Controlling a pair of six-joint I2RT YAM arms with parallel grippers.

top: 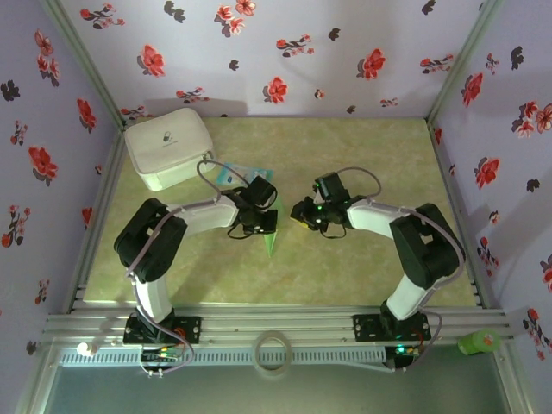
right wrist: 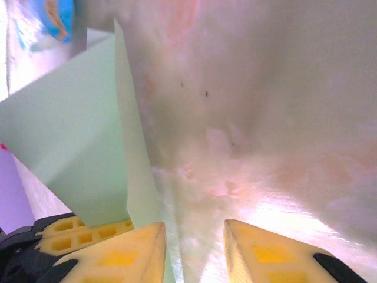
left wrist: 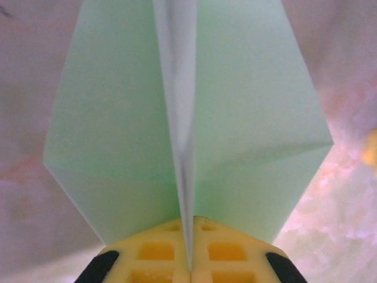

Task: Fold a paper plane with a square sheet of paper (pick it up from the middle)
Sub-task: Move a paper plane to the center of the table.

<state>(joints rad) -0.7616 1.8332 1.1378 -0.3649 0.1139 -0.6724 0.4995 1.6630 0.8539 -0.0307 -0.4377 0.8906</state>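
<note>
Light falls from overhead and my table [top: 362,267] is evenly bright, with a soft shadow behind the white pouch [top: 168,147] at the far left corner. Up close at my left wrist, the paper plane [left wrist: 247,118] blurs along its centre crease, and everything behind it is pink haze. At my right wrist, white glare blooms low on the surface.

Your left arm [top: 185,216]: rises from its base at the near left, elbow bent outward, forearm running right toward the middle.
Your left gripper [top: 266,220]: yellow pads [left wrist: 159,250] pressed together, pinching the centre crease of the paper plane [left wrist: 118,135].
Your right arm [top: 388,220]: mirrors the left, elbow out to the right, forearm running left toward the middle.
Your right gripper [top: 302,214]: jaws apart with a clear gap, nothing between them.
Spacing: your two grippers face each other, near but not touching.
</note>
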